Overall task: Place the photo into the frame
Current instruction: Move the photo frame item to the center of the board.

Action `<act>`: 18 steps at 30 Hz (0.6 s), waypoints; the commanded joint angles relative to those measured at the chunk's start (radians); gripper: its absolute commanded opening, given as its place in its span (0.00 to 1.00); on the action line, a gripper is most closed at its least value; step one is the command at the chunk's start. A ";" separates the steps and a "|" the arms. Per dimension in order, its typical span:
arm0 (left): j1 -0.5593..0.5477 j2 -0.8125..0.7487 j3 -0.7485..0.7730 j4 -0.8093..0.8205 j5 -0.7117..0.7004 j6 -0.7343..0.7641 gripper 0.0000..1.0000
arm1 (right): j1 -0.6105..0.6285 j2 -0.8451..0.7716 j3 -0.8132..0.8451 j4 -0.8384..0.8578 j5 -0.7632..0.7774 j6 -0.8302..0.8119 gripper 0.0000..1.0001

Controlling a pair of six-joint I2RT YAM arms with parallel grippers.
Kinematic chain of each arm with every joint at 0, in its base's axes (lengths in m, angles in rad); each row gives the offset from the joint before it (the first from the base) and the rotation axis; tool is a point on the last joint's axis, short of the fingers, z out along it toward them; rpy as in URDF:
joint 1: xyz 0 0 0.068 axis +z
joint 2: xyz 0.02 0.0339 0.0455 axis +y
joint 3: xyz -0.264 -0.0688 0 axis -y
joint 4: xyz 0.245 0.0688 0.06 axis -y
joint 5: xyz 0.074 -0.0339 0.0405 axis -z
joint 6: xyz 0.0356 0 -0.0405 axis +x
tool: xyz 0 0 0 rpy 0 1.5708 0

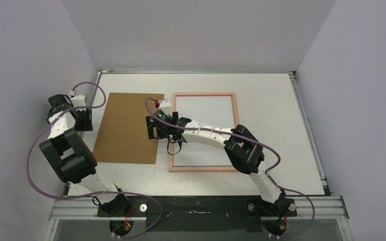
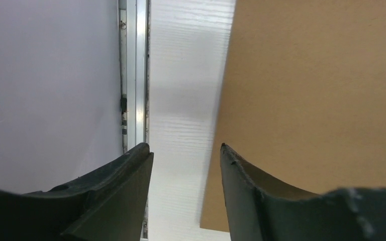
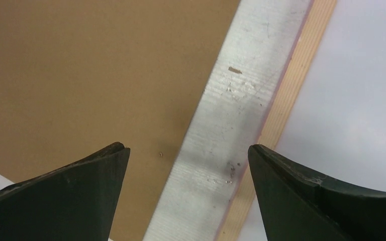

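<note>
The frame lies flat at the table's middle, its pale wood side up with pink showing at the edge. A smooth pale sheet fills its opening; no blue print shows in any view. My right gripper is open and empty. It hovers over the strip of table between the frame's left rail and the brown backing board. My left gripper is open and empty, over the table's left edge.
The brown backing board lies flat left of the frame, a narrow gap of white table between them. A metal rail and grey wall bound the table's left side. Bare table lies right of the frame.
</note>
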 commanded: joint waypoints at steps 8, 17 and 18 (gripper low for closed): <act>-0.003 0.139 -0.035 0.235 -0.150 0.004 0.43 | 0.013 0.112 0.110 0.049 0.102 0.081 0.92; -0.032 0.196 -0.046 0.265 -0.148 0.009 0.42 | 0.016 0.158 0.156 0.015 0.147 0.107 0.91; -0.036 0.199 -0.052 0.268 -0.148 0.010 0.43 | 0.016 0.164 0.165 0.010 0.150 0.107 0.91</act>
